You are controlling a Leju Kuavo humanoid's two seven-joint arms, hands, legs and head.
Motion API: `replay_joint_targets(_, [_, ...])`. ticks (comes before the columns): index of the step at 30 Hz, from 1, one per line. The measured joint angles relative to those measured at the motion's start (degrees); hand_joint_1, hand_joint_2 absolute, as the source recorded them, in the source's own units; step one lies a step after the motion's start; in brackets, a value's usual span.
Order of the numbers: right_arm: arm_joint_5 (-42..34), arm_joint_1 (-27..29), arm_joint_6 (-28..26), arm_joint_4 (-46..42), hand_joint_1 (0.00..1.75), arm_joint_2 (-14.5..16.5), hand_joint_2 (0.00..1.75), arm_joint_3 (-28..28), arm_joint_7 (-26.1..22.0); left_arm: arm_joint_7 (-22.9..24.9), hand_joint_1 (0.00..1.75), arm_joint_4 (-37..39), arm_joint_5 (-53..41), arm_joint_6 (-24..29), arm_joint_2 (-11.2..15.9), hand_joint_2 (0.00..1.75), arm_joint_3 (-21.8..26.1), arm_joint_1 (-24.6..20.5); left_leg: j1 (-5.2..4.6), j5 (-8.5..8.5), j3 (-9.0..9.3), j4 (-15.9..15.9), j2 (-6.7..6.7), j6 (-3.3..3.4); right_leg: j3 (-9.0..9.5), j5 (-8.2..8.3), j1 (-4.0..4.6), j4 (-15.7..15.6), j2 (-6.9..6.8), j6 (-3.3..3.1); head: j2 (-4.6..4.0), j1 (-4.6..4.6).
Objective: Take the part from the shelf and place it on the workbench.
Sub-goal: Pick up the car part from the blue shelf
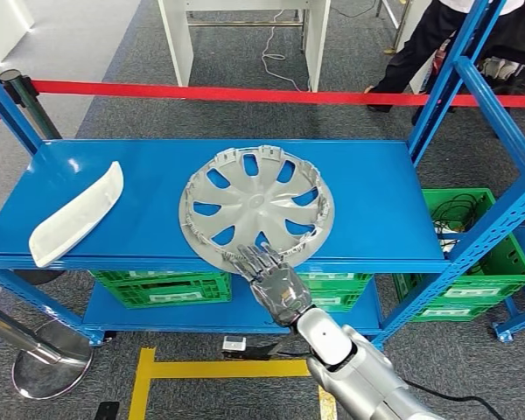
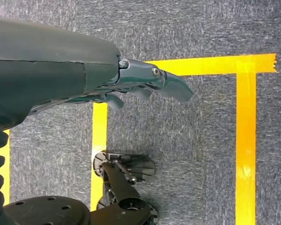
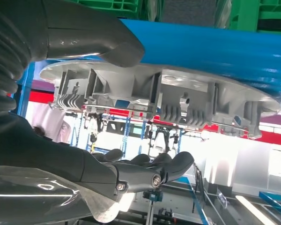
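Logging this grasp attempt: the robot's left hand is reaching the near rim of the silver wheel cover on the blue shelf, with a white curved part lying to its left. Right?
Not quite: it is the right robot hand at the near rim of the wheel cover, as the head view shows. The left robot hand hangs over the floor in the left wrist view. The blue shelf and white curved part are as you say.

A blue metal shelf (image 1: pixel 379 188) stands in front of the robot, with blue uprights at its corners. On its top deck a grey hubcap (image 1: pixel 256 207) lies inner side up, its near rim reaching just past the front edge. Well apart to the left, a white curved plastic trim piece (image 1: pixel 78 214) rests aslant near the front corner. On the lower deck below sit green plastic crates (image 1: pixel 161 287), side by side under the front lip.
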Motion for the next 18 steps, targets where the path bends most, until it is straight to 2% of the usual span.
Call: replay_joint_targets(18, [-0.9,-3.2,2.1,6.2,0.00,1.6,1.75,-0.2,1.0,0.2,0.00,0.0,-0.5,0.0,0.0,1.75,-0.1,-0.2,0.00,0.00,0.00,0.0,0.00,0.00,0.00,0.00,0.00,0.0,0.00,0.00,0.00,0.00])
